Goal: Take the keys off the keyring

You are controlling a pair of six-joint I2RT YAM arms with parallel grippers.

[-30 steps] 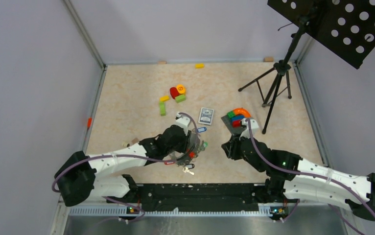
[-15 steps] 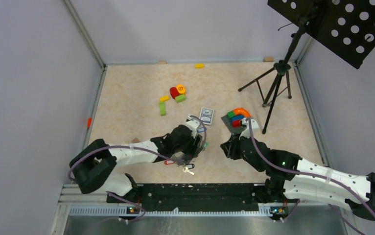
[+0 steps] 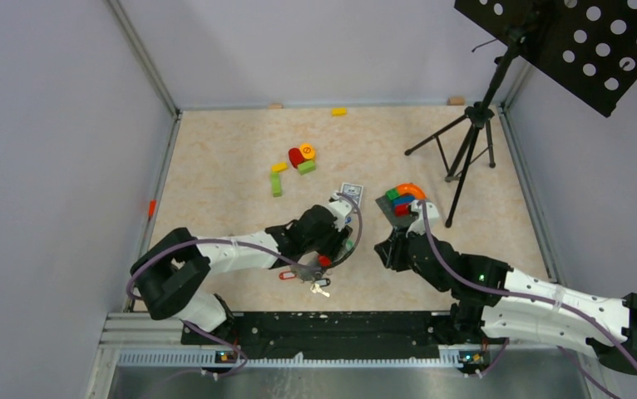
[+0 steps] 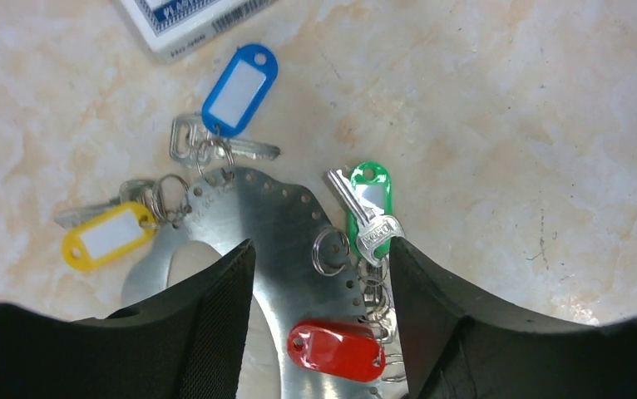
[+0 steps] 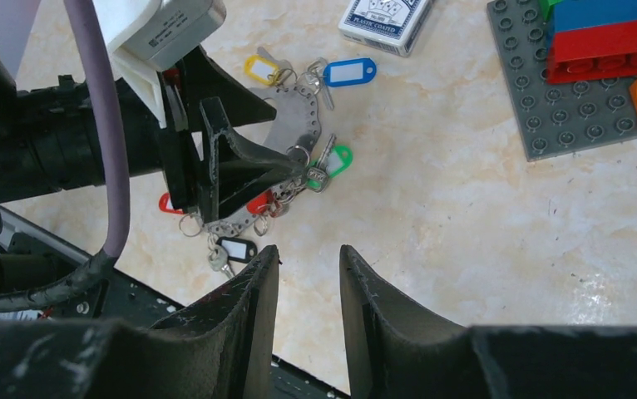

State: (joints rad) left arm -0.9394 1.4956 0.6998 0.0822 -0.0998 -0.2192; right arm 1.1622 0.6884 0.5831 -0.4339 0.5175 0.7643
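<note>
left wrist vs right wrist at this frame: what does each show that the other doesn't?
Left wrist only: close detail of the keyring, including its rim holes, and a small split ring that seems to carry no key.
Right wrist only: a black-tagged key, the grey baseplate with blocks, and the left gripper seen from outside, open over the ring.
Both: the blue-tagged key, yellow-tagged key, green-tagged key, a red tag and the card box.

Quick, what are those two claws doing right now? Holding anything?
Left gripper: open, astride the keyring, gripping nothing.
Right gripper: open, holding nothing.
</note>
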